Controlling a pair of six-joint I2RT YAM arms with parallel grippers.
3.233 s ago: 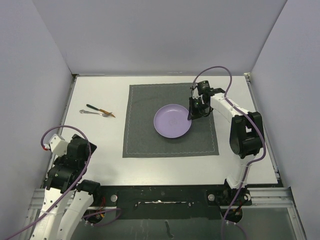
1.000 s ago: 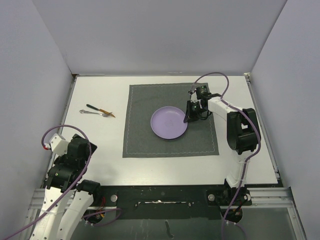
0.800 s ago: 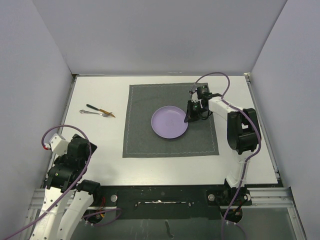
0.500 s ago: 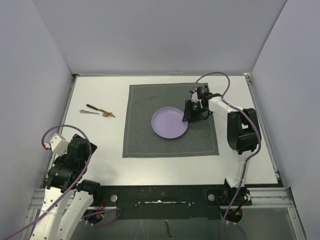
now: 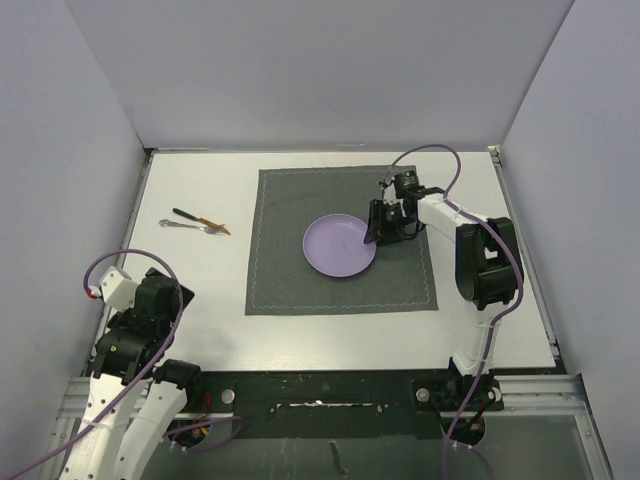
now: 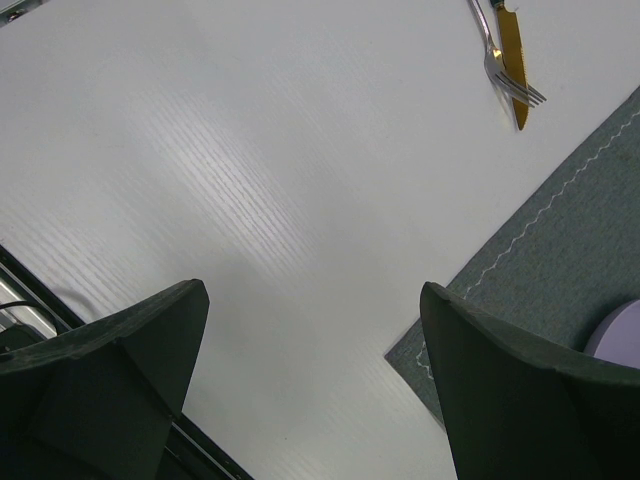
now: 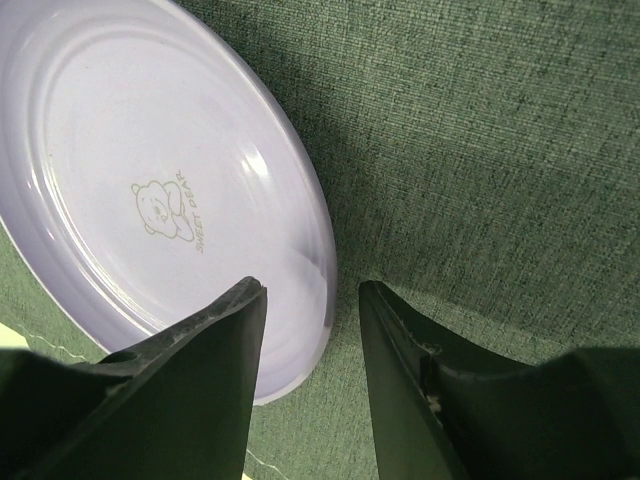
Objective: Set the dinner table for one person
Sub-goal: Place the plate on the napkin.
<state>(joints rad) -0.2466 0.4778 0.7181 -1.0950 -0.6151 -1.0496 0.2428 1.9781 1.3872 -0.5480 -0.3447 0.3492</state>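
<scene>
Evidently the plate step is at its close: the lavender plate (image 5: 340, 246) sits flat on the dark grey placemat (image 5: 290, 275), close to its middle and a little toward its near edge. The placemat itself lies on the white dinner table (image 5: 200, 300), which spreads out past all four of its edges. The right gripper (image 7: 310, 300) is low over the placemat with its jaws parted astride the plate's right rim, one finger above the plate and the other above the cloth; neither appears to press on the rim, so I judge the plate to be resting on its own. Off the placemat's left edge, toward its far corner, a fork (image 5: 185, 226) and a knife (image 5: 200, 219) lie close together on the bare table, seemingly touching at their tips. The left gripper (image 6: 312, 295) hangs above the table beside the placemat's near left corner, fingers spread wide around nothing. What comes next, I think, is for the right arm to lift straight up without catching the rim. The cutlery then needs bringing beside the plate, and two thin pieces lying flat and so close will want careful, separate pinches.
</scene>
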